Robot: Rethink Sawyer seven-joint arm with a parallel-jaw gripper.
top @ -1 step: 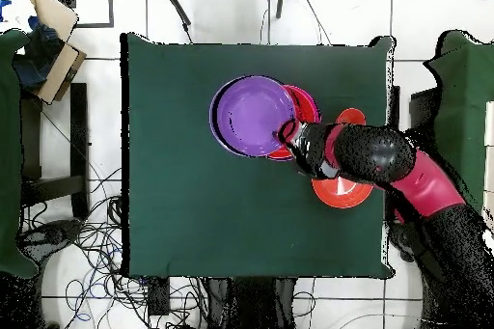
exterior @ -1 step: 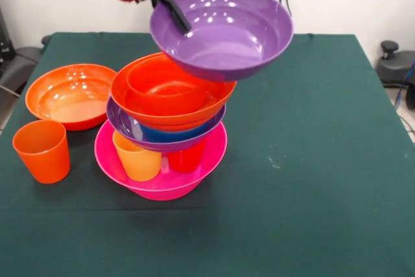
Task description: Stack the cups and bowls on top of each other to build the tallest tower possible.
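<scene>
A purple bowl (exterior @ -1 step: 224,34) hangs tilted in the air above the tower, and my gripper (exterior @ -1 step: 180,21) is shut on its left rim, one black finger inside the bowl. The tower stands on a big pink bowl (exterior @ -1 step: 162,183), which holds a yellow cup (exterior @ -1 step: 137,158) and a red cup (exterior @ -1 step: 187,158). On these rest another purple bowl (exterior @ -1 step: 126,124), a blue bowl (exterior @ -1 step: 175,134), a wide orange bowl (exterior @ -1 step: 130,98) and a small orange bowl (exterior @ -1 step: 165,85). In the overhead view the held purple bowl (top @ -1 step: 253,115) covers most of the pile beside my gripper (top @ -1 step: 288,134).
A second wide orange bowl (exterior @ -1 step: 68,95) and an orange cup (exterior @ -1 step: 42,150) stand apart on the green table (exterior @ -1 step: 311,160), left of the tower. In the overhead view my arm partly hides that orange bowl (top @ -1 step: 340,193), with the cup (top @ -1 step: 350,116) beyond it.
</scene>
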